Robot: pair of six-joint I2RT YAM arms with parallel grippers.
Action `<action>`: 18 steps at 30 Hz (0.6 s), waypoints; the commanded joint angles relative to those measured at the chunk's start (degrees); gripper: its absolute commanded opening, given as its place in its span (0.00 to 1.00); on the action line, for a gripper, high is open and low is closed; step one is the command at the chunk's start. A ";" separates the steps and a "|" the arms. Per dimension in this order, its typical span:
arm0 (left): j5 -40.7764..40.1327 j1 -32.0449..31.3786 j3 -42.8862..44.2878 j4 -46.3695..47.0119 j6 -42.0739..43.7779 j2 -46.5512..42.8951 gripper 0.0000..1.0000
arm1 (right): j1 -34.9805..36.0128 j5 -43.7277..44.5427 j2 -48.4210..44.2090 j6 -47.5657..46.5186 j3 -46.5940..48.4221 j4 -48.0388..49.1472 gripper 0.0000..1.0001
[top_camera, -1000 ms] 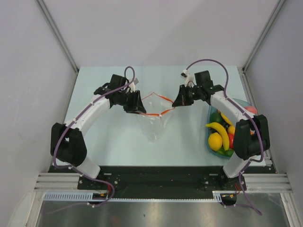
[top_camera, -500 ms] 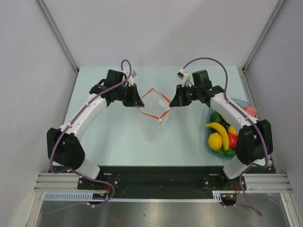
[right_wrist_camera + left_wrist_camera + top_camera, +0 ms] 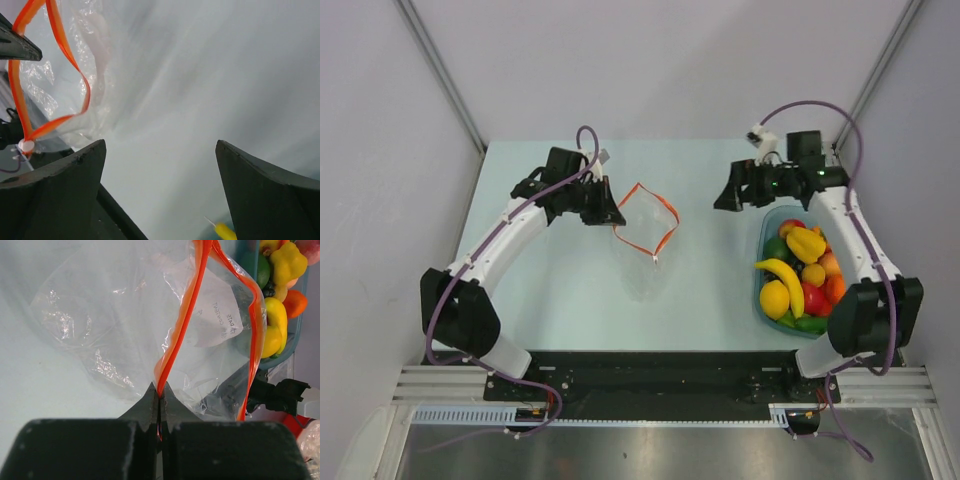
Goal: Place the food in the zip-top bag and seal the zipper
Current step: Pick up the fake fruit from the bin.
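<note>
Left gripper point(image 3: 159, 409): clamped shut on the zipper point(image 3: 182, 330) at one corner, holding the zip-top bag point(image 3: 642, 262) mouth open over the desk point(image 3: 550, 290). Right gripper point(image 3: 724, 197): spread wide, empty, near the tub point(image 3: 761, 240) of food point(image 3: 798, 272). Recommendation: hold the mouth steady; lift one piece, enter from above.

The pale green surface point(image 3: 550, 290) carries a clear bag point(image 3: 642, 272) near its middle and a teal tub point(image 3: 761, 292) of toy food point(image 3: 788, 292) at its right edge.

likely a robot lab, white enclosure walls point(image 3: 380, 150), aluminium rail point(image 3: 660, 384), pale table point(image 3: 570, 290)
</note>
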 commanded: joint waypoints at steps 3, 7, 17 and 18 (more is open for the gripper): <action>1.08 -1.72 -0.27 2.33 -0.95 0.34 0.00 | -7.87 1.79 -9.64 -22.17 4.36 -27.38 0.96; 1.08 -1.81 -0.45 2.25 -0.86 0.70 0.00 | -8.57 9.61 -13.51 -26.32 -0.99 -32.53 0.95; 1.52 -1.72 -2.30 2.69 -0.51 -0.01 0.00 | -19.38 15.68 -9.22 -29.84 -7.95 -32.98 0.78; 1.61 -1.81 -2.47 2.86 -0.51 -0.18 0.00 | -19.65 15.95 -8.60 -30.19 -8.21 -31.93 0.77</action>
